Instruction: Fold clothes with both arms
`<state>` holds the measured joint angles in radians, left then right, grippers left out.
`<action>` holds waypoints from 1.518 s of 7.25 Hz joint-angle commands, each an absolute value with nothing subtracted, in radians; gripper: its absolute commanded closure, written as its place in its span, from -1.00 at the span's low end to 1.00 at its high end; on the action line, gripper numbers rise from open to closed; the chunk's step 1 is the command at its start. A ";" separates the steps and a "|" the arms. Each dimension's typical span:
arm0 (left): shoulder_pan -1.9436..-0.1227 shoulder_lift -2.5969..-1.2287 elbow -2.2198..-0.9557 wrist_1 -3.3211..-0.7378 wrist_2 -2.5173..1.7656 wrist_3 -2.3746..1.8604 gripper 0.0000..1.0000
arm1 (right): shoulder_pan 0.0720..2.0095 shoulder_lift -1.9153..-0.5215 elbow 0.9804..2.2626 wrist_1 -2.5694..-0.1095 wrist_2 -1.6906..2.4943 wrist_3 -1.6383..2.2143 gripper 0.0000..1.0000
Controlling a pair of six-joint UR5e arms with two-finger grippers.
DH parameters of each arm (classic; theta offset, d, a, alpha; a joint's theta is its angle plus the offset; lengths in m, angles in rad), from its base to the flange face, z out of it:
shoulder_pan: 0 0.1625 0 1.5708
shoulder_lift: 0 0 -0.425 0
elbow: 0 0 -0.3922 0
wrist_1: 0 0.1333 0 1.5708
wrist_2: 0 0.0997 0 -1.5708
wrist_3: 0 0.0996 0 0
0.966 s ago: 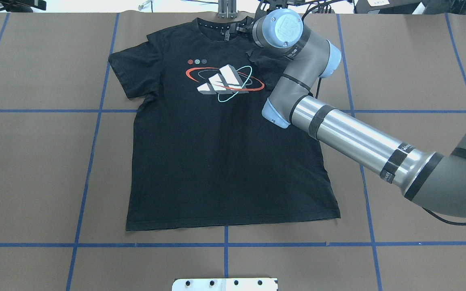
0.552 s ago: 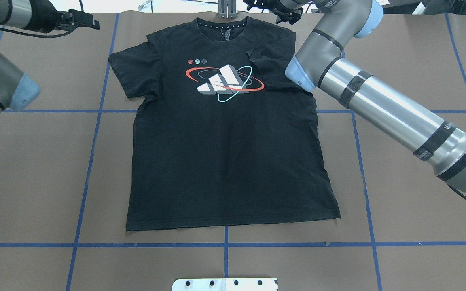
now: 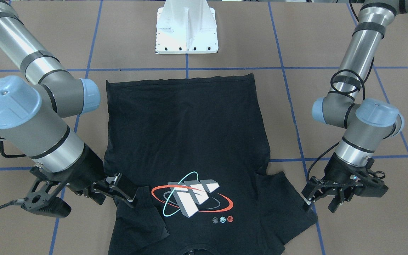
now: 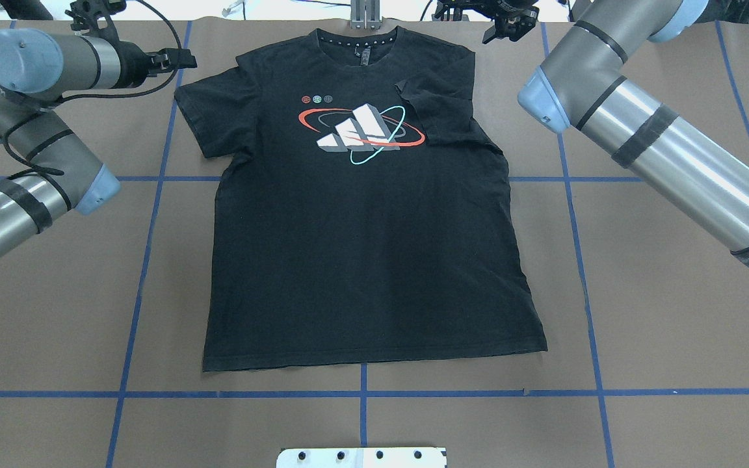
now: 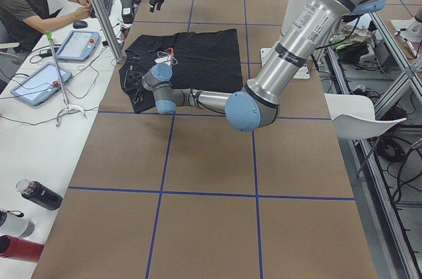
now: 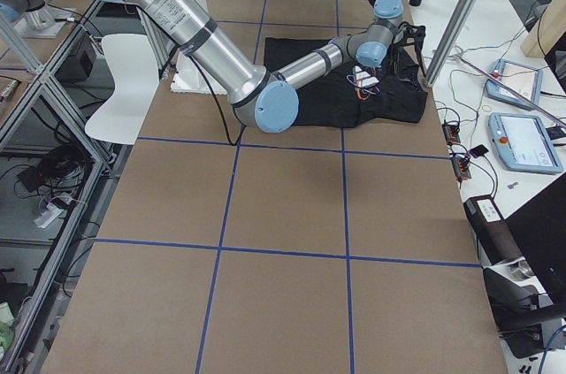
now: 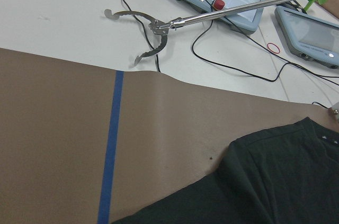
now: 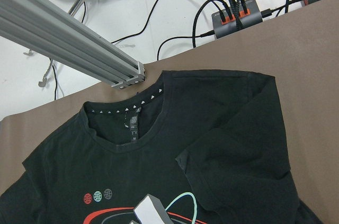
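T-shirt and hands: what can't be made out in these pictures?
T-shirt collar: cut off by the front-facing view's bottom edge.
Folded sleeve: covers the shirt beneath it, every view.
Right hand: fingertips merge with the black sleeve, front-facing view.
Left hand: fingers outside its wrist view.

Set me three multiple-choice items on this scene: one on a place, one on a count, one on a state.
1. Relative to the white base, the T-shirt's collar points: A) toward it; B) away from it; C) to the robot's left.
2. Small round dots beside the print: A) two; B) five; C) three.
3. The sleeve on the robot's right is: A) folded in over the chest; B) spread flat outward; C) clamped in a gripper.

Answers: 1 B, the collar lies on the side far from the base. 2 C, three dots stand in a row. 3 A, its cuff lies over the shirt front.
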<state>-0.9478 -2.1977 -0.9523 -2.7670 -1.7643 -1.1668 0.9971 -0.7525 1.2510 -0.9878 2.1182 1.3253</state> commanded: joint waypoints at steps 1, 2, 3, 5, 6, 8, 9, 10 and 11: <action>-0.911 -2.224 -0.869 -2.775 -1.679 -1.169 -0.95 | 0.996 -0.770 1.272 -1.003 2.121 1.321 -0.98; -0.911 -2.227 -0.847 -2.775 -1.674 -1.167 -0.85 | 0.996 -0.772 1.273 -1.003 2.121 1.319 -0.98; -0.911 -2.233 -0.836 -2.775 -1.672 -1.166 -0.80 | 0.996 -0.772 1.272 -1.003 2.120 1.319 -0.98; -0.911 -2.258 -0.798 -2.775 -1.671 -1.164 -0.70 | 0.996 -0.772 1.269 -1.003 2.118 1.319 -0.98; -0.911 -2.263 -0.784 -2.776 -1.671 -1.158 -0.66 | 0.994 -0.770 1.269 -1.002 2.117 1.318 -0.98; -0.911 -2.276 -0.761 -2.777 -1.671 -1.158 -0.56 | 0.996 -0.770 1.267 -1.002 2.115 1.318 -0.98; -0.911 -2.281 -0.753 -2.777 -1.671 -1.157 -0.42 | 0.994 -0.770 1.267 -1.003 2.115 1.313 -0.98; -0.911 -2.281 -0.744 -2.778 -1.671 -1.141 -0.39 | 0.993 -0.769 1.267 -1.003 2.115 1.313 -0.98; -0.911 -2.281 -0.742 -2.778 -1.671 -1.137 -0.32 | 0.992 -0.769 1.267 -1.003 2.114 1.313 -0.98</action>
<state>-0.9112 -2.2801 -0.7480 -2.7775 -1.6705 -1.1451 0.9933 -0.7691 1.2671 -1.0030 2.1150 1.3137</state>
